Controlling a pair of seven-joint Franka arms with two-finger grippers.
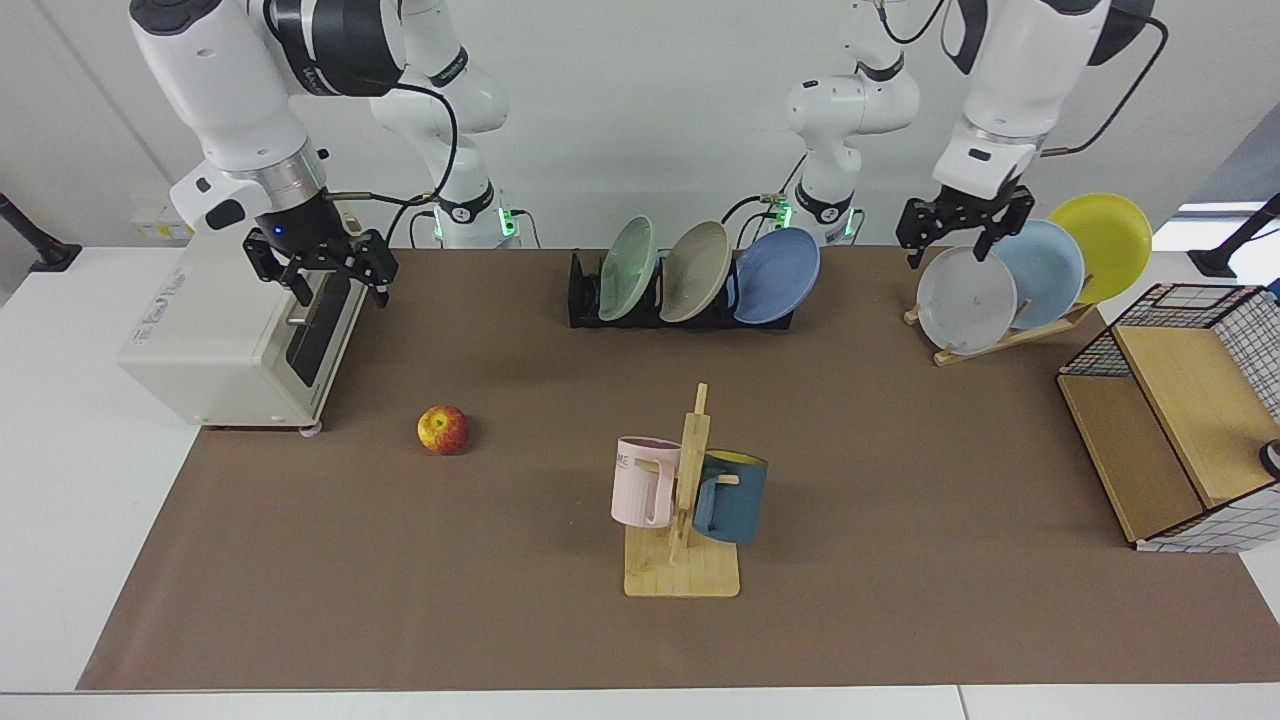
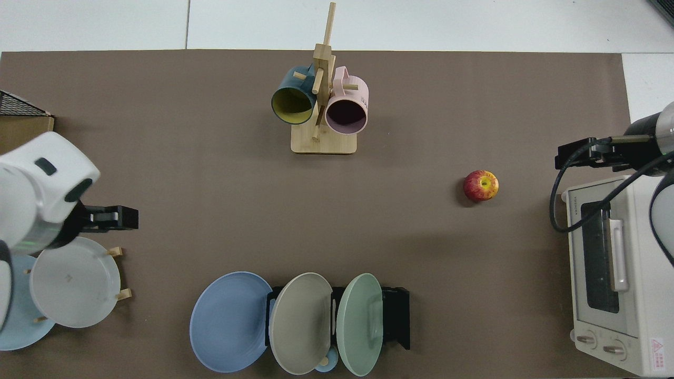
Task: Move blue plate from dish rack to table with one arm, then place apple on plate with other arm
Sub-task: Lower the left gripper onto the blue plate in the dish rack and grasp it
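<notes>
The blue plate (image 1: 778,275) leans in the end slot of the black dish rack (image 1: 583,298), on the side nearest my left arm; from above the blue plate (image 2: 229,322) overhangs the dish rack (image 2: 398,318). The apple (image 1: 443,430) lies on the brown mat (image 1: 480,590), and the top view shows the apple (image 2: 481,186) near the oven. My left gripper (image 1: 948,248) hangs open and empty above the grey plate in the wooden stand. My right gripper (image 1: 343,290) stays open and empty in front of the oven, behind the apple.
A white toaster oven (image 1: 225,340) stands on the right arm's side. A wooden stand (image 1: 1000,335) holds grey, pale blue and yellow plates. A mug tree (image 1: 685,500) with pink and blue mugs stands mid-table. A wire and wood basket (image 1: 1180,440) sits at the edge.
</notes>
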